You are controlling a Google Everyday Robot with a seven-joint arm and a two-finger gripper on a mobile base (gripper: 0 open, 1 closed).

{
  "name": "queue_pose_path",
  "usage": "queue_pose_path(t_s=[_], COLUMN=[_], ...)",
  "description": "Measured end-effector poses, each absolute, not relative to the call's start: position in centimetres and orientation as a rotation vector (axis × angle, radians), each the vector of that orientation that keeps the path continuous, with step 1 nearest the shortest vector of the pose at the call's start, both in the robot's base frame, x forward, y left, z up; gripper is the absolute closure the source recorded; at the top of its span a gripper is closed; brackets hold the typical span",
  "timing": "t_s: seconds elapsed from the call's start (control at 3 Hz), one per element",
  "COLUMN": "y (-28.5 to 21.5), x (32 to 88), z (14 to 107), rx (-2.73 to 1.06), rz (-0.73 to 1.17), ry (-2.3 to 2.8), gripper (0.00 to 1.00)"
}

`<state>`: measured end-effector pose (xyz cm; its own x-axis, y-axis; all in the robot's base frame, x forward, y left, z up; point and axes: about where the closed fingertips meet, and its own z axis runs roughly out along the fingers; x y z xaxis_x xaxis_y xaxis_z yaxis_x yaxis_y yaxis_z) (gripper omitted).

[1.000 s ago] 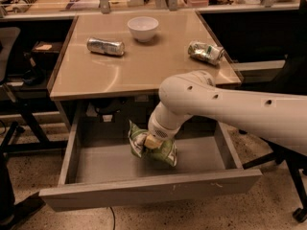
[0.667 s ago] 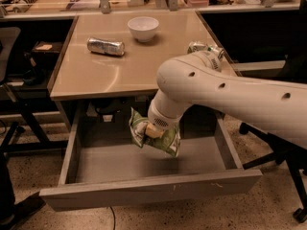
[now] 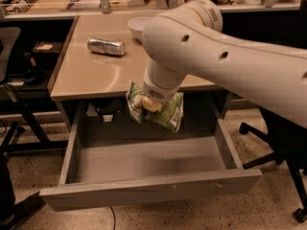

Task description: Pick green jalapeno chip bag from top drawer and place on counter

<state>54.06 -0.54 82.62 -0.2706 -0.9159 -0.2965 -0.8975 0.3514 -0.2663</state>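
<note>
The end effector (image 3: 150,103) hangs below the wrist of the arm, level with the front edge of the counter (image 3: 91,73) and above the open top drawer (image 3: 144,193). It is clamped on the upper part of the green jalapeno chip bag (image 3: 171,114). The bag hangs from it, tilted, with its free end trailing to the right and clear of the drawer floor.

Step in hand: carry the bag up and over the counter edge.
- Raise the end effector until the lowest corner of the bag sits above the counter surface, because the bag currently overlaps the counter edge in height and is likely to snag.
- Keep the grip firm. Wrinkled foil slips and deforms easily.
- Move toward the bare counter area behind and left of the end effector.
- Steer short of the silver can (image 3: 106,46), which lies on its side farther back and left, and of the white bowl (image 3: 136,24), which is behind the end effector and partly hidden by the arm.

Count in view:
- 1 chip bag
- 1 open drawer
- 1 counter
- 1 silver can
- 1 bowl
</note>
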Motion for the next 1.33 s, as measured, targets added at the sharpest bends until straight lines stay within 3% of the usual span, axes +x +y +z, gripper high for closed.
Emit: queue_pose_path(t_s=[1.33], y=[-1.5], x=[68.4], z=[88.5], rx=[-1.52], rz=[-0.278], ry=[2.299], gripper=[1.0])
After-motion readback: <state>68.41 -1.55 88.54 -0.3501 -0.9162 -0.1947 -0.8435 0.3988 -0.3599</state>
